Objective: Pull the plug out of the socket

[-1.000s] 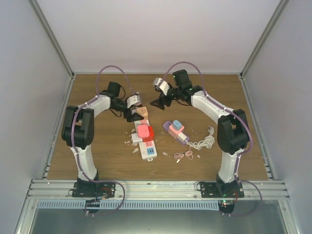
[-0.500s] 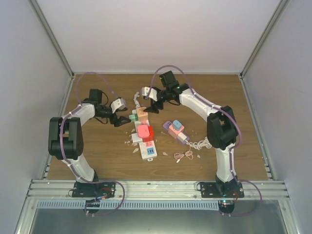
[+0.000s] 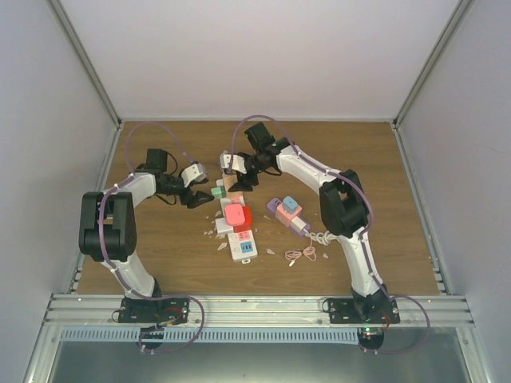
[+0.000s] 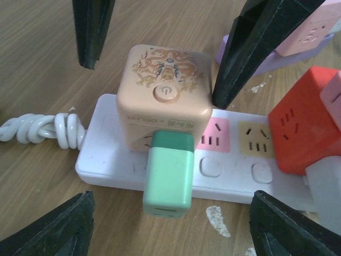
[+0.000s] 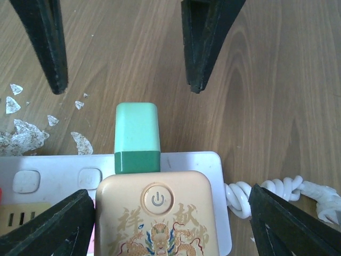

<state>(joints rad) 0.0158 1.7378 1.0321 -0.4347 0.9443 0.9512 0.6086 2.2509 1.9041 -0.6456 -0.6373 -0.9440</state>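
A mint-green plug [image 4: 169, 176] sits in the side of a peach cube socket [image 4: 165, 101] that stands on a white power strip [image 4: 106, 160]. In the top view the plug [image 3: 216, 191] points left from the cube [image 3: 232, 185]. My left gripper [image 3: 198, 196] is open, with its fingertips [image 4: 58, 229] either side of the plug's free end and not touching it. My right gripper [image 3: 236, 180] is open, with its fingers [image 5: 53, 229] flanking the cube [image 5: 157, 213]. The plug [image 5: 137, 136] lies just beyond them.
Red and pink cubes [image 3: 237, 215] sit further down the strip. A purple strip with a blue-pink cube [image 3: 287, 214], a white coiled cable [image 3: 335, 233] and a pink cable [image 3: 303, 255] lie to the right. White flakes [image 5: 21, 133] dot the wood. The strip's coiled cord [image 4: 37, 128] runs off.
My right gripper has swung left and down over the peach cube. My left gripper has backed away leftward from the cube and now faces the green plug.
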